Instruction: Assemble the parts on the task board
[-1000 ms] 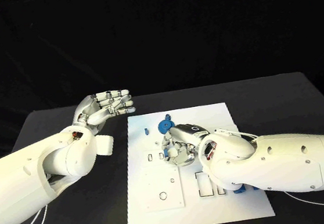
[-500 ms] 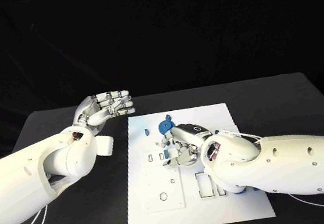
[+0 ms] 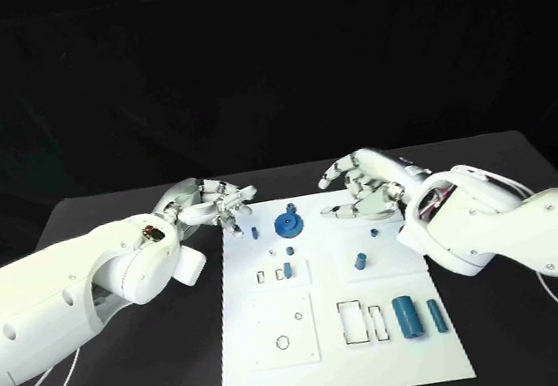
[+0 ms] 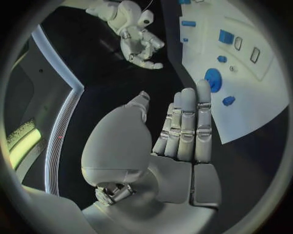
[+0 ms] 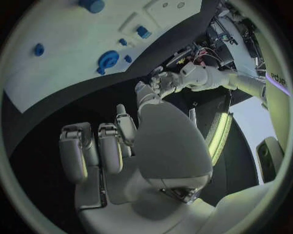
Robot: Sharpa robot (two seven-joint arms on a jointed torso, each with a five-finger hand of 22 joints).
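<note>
Both hands — the left hand [image 3: 208, 203] and right hand [image 3: 363, 183], each spread and holding nothing — hover near the task board [image 3: 342, 365]'s far edge, where the blue gear [image 3: 287, 222] sits — likely light, rigid, slick plastic, best pinched by its rim.

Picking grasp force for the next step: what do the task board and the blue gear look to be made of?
Task board: looks like rigid white plastic or painted sheet, matte, with an even surface, no glare and cut-out slots. Blue gear: probably moulded or printed plastic, uniform saturated blue with a dull sheen. Neither can be confirmed from looks alone.
</note>
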